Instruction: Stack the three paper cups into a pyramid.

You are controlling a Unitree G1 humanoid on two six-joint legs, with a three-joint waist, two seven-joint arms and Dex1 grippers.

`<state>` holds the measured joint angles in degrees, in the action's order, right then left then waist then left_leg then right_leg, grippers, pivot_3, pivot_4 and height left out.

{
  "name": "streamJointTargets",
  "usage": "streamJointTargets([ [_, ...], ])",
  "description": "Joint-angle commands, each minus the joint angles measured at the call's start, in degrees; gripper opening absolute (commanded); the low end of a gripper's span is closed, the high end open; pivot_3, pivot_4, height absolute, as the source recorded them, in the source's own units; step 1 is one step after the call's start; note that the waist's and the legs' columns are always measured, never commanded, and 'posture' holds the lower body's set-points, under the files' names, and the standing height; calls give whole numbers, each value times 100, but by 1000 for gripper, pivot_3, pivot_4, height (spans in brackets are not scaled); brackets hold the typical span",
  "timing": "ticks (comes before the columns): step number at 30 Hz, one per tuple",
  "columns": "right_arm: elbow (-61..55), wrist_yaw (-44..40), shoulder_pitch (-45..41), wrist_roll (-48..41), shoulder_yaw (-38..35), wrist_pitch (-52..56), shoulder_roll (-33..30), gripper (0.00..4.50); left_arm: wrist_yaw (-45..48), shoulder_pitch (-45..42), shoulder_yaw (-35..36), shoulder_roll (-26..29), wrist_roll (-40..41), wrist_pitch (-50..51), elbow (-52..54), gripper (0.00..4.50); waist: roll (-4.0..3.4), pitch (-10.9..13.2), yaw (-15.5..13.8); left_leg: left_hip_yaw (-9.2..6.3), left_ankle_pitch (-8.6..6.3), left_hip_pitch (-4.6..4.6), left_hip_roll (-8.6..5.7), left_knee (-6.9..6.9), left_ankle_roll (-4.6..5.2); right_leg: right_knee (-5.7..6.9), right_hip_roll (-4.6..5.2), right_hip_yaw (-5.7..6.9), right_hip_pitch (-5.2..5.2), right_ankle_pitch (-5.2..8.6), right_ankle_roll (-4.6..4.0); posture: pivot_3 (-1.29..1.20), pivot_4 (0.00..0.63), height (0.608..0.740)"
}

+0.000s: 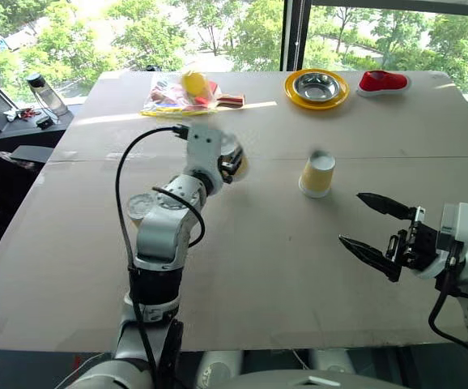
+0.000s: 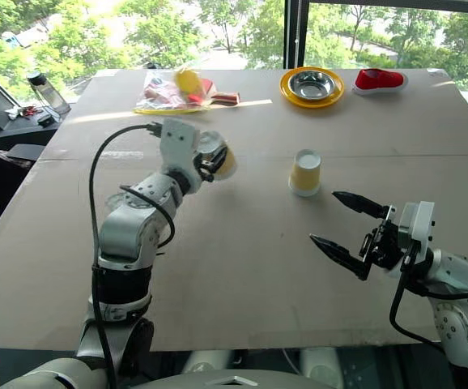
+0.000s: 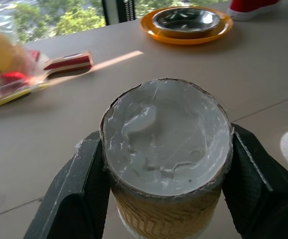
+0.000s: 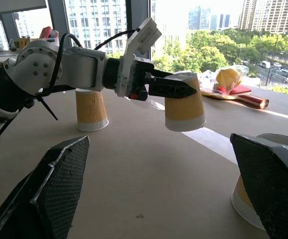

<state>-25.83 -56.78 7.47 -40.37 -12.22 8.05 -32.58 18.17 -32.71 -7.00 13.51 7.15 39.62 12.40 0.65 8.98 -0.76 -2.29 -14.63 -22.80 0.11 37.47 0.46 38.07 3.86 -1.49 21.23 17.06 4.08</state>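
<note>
Three small tapered paper cups, yellow-patterned with white rims and white bases, all upside down. One cup (image 4: 185, 102) hangs clear of the table, pinched between the two black fingers of my left gripper (image 3: 166, 164), its crinkled white base (image 3: 166, 137) facing up. A second cup (image 1: 317, 173) stands inverted on the table near the middle, on its own. The third (image 4: 91, 110) stands inverted on the table on my left, behind my left arm; from my head I see what seems to be its pale base (image 1: 140, 207).

The left arm hides most of one paper cup (image 1: 139, 207); the bag's (image 1: 177, 96) contents look blurred.
</note>
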Motion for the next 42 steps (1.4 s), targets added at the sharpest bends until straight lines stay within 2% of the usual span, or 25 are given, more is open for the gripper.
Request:
streamJointTargets([
  [1, -60, 176, 72, 190, -168, -136, -4, 4500, 632, -284, -489, 34, -53, -652, -495, 2424, -1, 0, 36, 0, 0, 0, 1, 0, 0, 1, -1, 0, 2, 0, 0, 0, 150, 740],
  [5, -90, 400, 171, 419, -199, -161, -4, 4500, 914, -499, -718, 136, -219, -1021, -995, 2424, -1, 0, 133, -4, -1, 5, 8, -3, 3, 9, -14, 0, 4, 0, 0, 0, 150, 740],
  [14, -160, 536, 429, 531, -192, -372, 96, 4500, 1005, -805, -637, 126, -406, -1391, -1717, 2424, -1, 1, 129, -5, -12, 3, 6, -1, 21, 8, -11, 0, 4, 0, 0, 0, 150, 740],
  [33, -126, 556, 496, 585, -154, -554, 106, 4500, 1265, -970, -611, -44, -411, -1484, -2252, 2424, -1, 0, 130, -6, -11, 3, 6, -1, 21, 9, -12, 1, 4, 0, 0, 0, 150, 740],
  [35, -116, 553, 489, 584, -155, -552, 102, 4500, 1287, -953, -596, -49, -390, -1426, -2238, 3439, -1, 0, 130, -6, -11, 3, 6, -1, 21, 9, -12, 1, 4, 0, 0, 0, 150, 740],
  [36, -108, 544, 487, 591, -153, -559, 98, 4500, 1294, -948, -590, -46, -387, -1398, -2229, 3545, -1, 0, 130, -6, -11, 3, 6, 0, 21, 10, -12, 1, 4, 0, 0, 0, 150, 740],
  [38, -96, 535, 474, 591, -152, -561, 94, 4500, 1240, -946, -549, -50, -408, -1340, -2195, 4428, -1, 0, 130, -6, -11, 3, 6, 0, 21, 10, -12, 1, 4, 0, 0, 0, 150, 740],
  [42, -60, 527, 359, 569, -135, -552, 95, 4500, 1137, -966, -525, -52, -474, -1336, -2155, 4484, -1, 0, 132, -6, -11, 3, 6, 0, 20, 11, -12, 1, 4, 0, 0, 0, 150, 740],
])
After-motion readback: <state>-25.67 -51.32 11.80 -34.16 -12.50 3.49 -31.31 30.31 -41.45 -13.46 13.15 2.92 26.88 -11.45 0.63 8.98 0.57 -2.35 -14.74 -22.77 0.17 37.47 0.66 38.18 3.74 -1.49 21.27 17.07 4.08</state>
